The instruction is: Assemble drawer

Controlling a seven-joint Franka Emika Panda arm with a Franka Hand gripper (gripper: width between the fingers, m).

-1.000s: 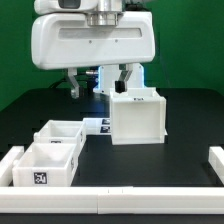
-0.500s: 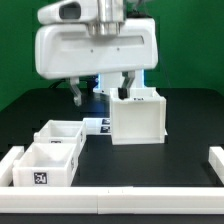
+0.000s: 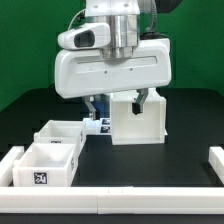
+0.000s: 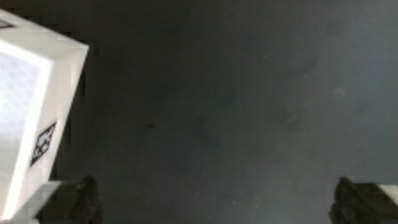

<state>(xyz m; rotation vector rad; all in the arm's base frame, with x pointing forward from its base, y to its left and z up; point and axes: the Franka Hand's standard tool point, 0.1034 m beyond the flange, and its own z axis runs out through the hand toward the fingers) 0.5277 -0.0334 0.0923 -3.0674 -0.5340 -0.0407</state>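
The drawer's tall white housing (image 3: 137, 122) stands upright on the black table, right of centre in the exterior view. Two small open-topped white trays (image 3: 58, 134) (image 3: 44, 164) sit side by side at the front left, the nearer one showing a tag. My gripper (image 3: 116, 107) hangs open and empty above the table, in front of the housing's left part. In the wrist view my gripper (image 4: 221, 205) has only bare black table between its fingertips (image 4: 71, 200), and a white tray's tagged corner (image 4: 32, 100) lies beside one finger.
The marker board (image 3: 97, 125) lies flat between the trays and the housing. Long low white border rails run along the front (image 3: 110, 196), left (image 3: 8, 165) and right (image 3: 216, 160). A green backdrop stands behind.
My hand has moved toward the exterior view's right and lower, to in front of the housing's left part. The housing and trays have not moved.
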